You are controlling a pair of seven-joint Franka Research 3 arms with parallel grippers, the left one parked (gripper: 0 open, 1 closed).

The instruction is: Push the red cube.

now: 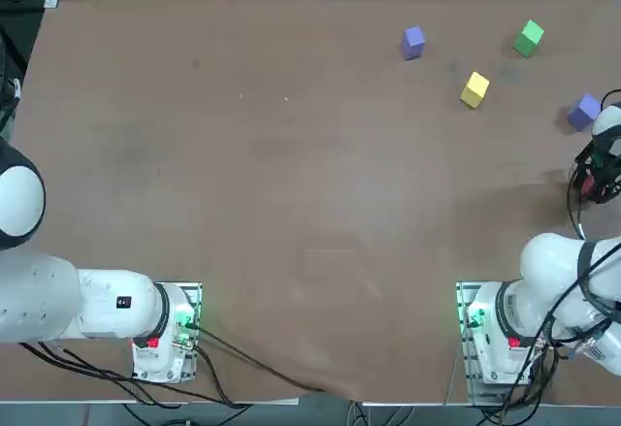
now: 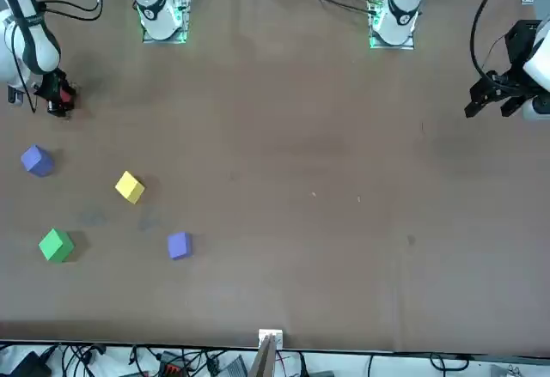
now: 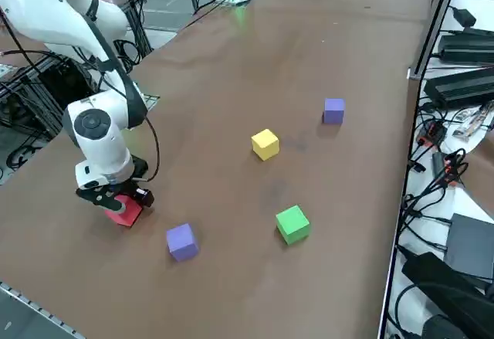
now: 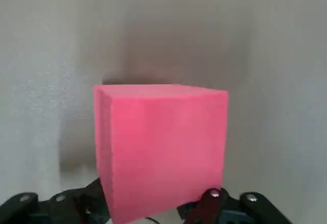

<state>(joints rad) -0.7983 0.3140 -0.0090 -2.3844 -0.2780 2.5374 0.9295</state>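
The red cube (image 3: 125, 211) rests on the brown table (image 1: 291, 174) toward its right side, directly under my right gripper (image 3: 116, 198). Seen from overhead, the gripper (image 1: 597, 179) covers most of the red cube (image 1: 584, 186), and only a red sliver shows. From the front, the cube (image 2: 64, 99) peeks out beside the gripper (image 2: 55, 102). In the right wrist view the red cube (image 4: 163, 152) fills the middle of the picture, right at the gripper (image 4: 153, 206), whose tips it partly hides.
A purple cube (image 3: 181, 241) lies close to the red one, further from the robot. Beyond it are a yellow cube (image 1: 474, 88), a green cube (image 1: 529, 38) and a second purple cube (image 1: 413, 42). The table's right edge (image 3: 46, 308) lies well beyond the gripper.
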